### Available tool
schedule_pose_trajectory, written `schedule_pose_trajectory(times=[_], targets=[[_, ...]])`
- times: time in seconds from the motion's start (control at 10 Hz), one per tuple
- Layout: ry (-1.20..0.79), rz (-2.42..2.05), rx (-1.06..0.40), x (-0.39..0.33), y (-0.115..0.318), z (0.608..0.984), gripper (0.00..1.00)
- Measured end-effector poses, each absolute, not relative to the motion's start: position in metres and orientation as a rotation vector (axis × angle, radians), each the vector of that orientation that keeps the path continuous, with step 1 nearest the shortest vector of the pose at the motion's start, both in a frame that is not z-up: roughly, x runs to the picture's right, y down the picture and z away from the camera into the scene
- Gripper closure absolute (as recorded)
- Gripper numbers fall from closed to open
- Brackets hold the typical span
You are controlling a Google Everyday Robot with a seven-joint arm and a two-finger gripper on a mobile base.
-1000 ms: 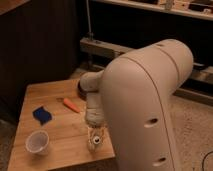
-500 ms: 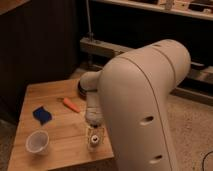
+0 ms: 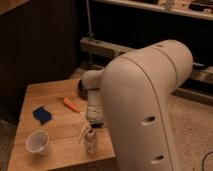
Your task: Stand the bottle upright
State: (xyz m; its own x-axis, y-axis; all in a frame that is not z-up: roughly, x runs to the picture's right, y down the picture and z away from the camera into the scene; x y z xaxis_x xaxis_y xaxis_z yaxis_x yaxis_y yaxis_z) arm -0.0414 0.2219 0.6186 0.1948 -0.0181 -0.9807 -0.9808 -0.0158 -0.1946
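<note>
The bottle (image 3: 91,143) is a small white plastic one. It stands roughly upright near the front edge of the wooden table (image 3: 55,97). My gripper (image 3: 88,134) reaches down from the arm's wrist and sits right at the bottle's top and left side. The big white arm housing (image 3: 145,110) fills the right of the view and hides the table's right part.
A round white cup (image 3: 38,142) stands at the front left of the table. A blue object (image 3: 42,115) lies behind it, and an orange marker-like stick (image 3: 70,104) lies mid-table. The table's front edge runs just below the bottle. Dark shelving stands behind.
The gripper and the bottle have barely moved. Cup, blue object and orange stick have not moved.
</note>
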Motion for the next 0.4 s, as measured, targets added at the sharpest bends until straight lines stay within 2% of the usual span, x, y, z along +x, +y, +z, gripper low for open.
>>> schedule_pose_trajectory(times=[0.4], targets=[[1.069,1.061,-1.321,-0.0422,0.2222,0.6186,0.20]])
